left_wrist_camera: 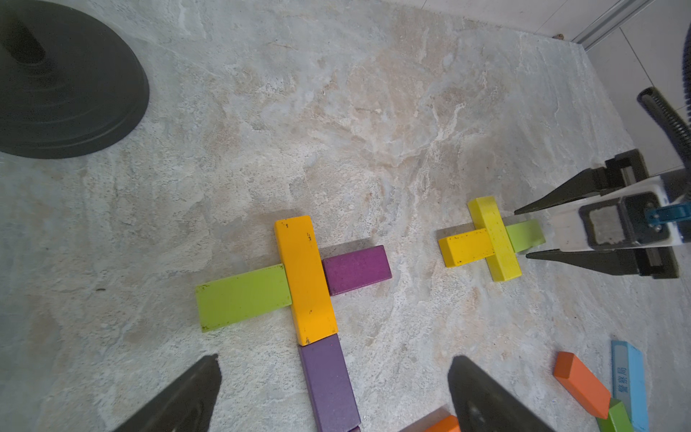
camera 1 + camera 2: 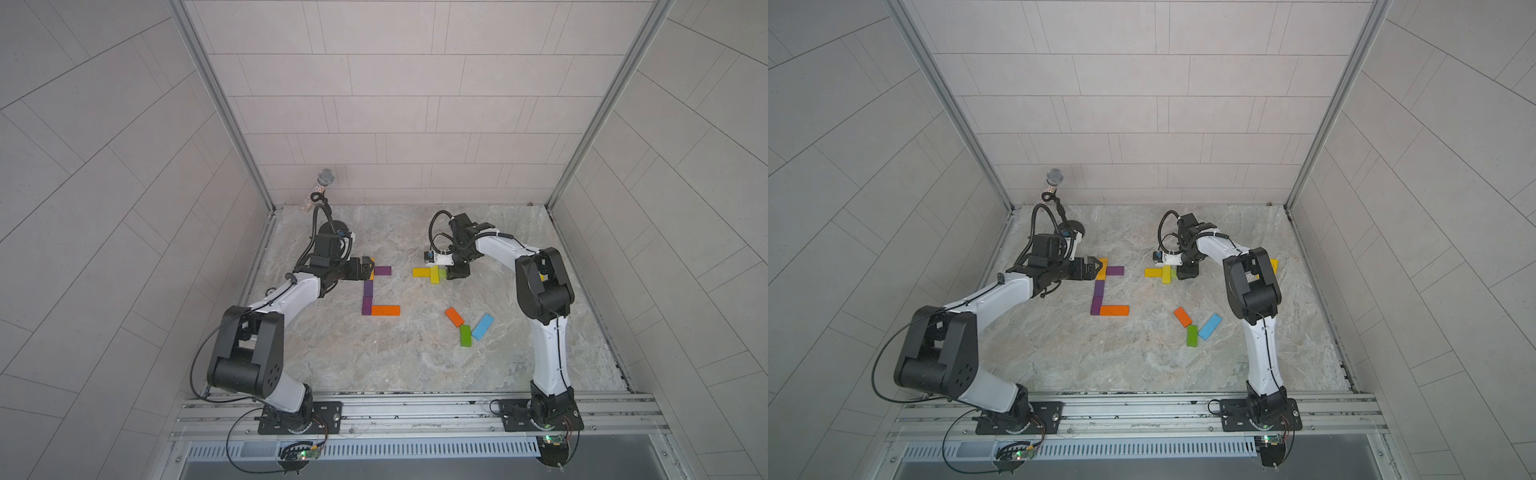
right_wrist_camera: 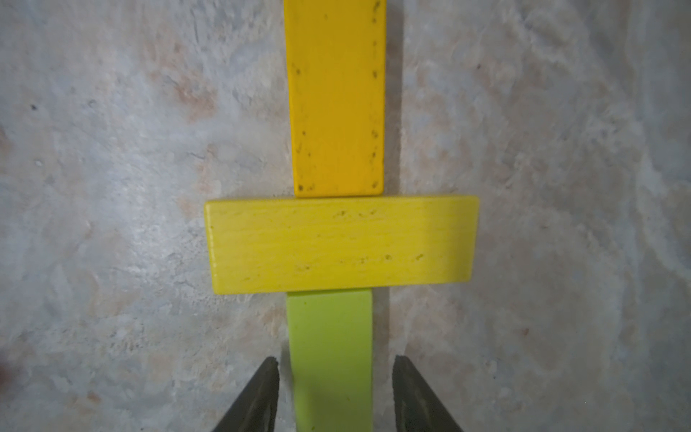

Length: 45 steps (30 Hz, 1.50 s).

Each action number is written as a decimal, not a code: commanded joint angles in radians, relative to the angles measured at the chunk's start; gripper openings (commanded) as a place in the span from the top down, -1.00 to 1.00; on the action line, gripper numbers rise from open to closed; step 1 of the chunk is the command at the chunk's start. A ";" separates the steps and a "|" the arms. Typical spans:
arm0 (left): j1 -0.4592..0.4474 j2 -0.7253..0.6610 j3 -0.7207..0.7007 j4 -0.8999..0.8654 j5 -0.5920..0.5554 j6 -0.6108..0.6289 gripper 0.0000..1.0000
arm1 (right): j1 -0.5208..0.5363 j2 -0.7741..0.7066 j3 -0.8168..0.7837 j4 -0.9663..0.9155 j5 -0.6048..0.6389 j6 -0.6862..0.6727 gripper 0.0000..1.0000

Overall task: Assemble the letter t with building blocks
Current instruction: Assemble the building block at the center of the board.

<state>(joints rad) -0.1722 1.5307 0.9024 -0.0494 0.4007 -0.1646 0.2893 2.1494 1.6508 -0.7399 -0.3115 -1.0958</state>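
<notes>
Right gripper (image 3: 336,370) jaws apart, straddling lime block (image 3: 331,329), not pinching, gap each side. Block's long axis runs straight out from gripper, far end butting yellow crossbar (image 3: 342,245). Rt arm's nearest; I'd say back off along that axis.

The only writing that can be read stands on the light blue block (image 1: 632,385), seen in the left wrist view. Three Chinese characters are printed in darker blue along its long side face, one after another down the length of the block, and they appear to read 警察局. The face that bears them is turned toward the orange block (image 1: 581,389), which lies just beside it. In both top views the same light blue block (image 2: 483,326) (image 2: 1209,326) sits next to that orange block, too small there for the print to be made out.
</notes>
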 commanded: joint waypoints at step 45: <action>0.008 0.000 -0.014 0.045 0.033 -0.027 -1.00 | 0.013 -0.050 -0.021 -0.016 -0.067 0.063 -0.07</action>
<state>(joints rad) -0.1703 1.5307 0.8951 -0.0319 0.4248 -0.1761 0.2951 2.1471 1.6466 -0.7292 -0.3573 -1.0378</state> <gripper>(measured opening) 0.995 0.534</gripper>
